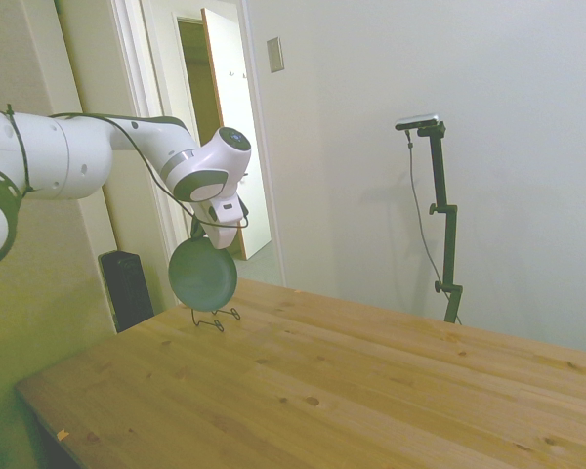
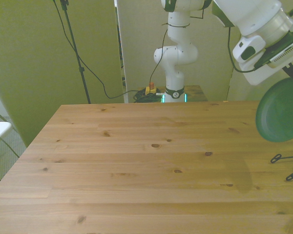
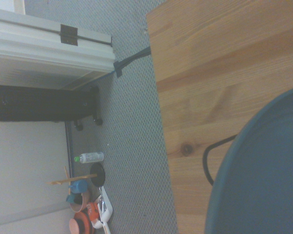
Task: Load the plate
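Plate (image 1: 202, 275) gripped on edge by half-hidden end effector (image 1: 203, 232) above wire rack (image 1: 215, 318).

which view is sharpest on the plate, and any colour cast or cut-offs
Side view: plate whole and fairly sharp, with a yellow-green tint toward the picture's left. Front view: walls tinted green, plate cropped at the right edge. Wrist view: plate close, soft, partly out of frame.

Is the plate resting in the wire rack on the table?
No. The plate hangs on edge from the tool, above the wire rack.
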`<control>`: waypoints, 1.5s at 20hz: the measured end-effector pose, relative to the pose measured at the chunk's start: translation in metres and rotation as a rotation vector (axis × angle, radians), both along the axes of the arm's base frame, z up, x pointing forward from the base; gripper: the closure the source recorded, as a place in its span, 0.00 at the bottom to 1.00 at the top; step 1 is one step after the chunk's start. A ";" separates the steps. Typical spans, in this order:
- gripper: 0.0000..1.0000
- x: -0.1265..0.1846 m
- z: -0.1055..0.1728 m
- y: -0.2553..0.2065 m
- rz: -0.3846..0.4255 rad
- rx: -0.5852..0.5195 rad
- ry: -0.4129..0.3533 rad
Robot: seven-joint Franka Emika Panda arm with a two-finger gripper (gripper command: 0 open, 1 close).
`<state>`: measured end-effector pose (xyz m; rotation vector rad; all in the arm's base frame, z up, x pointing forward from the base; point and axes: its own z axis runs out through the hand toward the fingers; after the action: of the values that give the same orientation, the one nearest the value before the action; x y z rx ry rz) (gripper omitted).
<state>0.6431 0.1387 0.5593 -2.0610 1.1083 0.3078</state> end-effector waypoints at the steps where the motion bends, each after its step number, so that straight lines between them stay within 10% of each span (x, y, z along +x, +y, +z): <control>1: 1.00 0.003 -0.002 0.005 0.007 0.005 0.001; 30: 1.00 0.043 -0.060 0.062 0.023 0.064 0.036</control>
<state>0.6859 0.2008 0.4995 -2.0200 1.0836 0.3883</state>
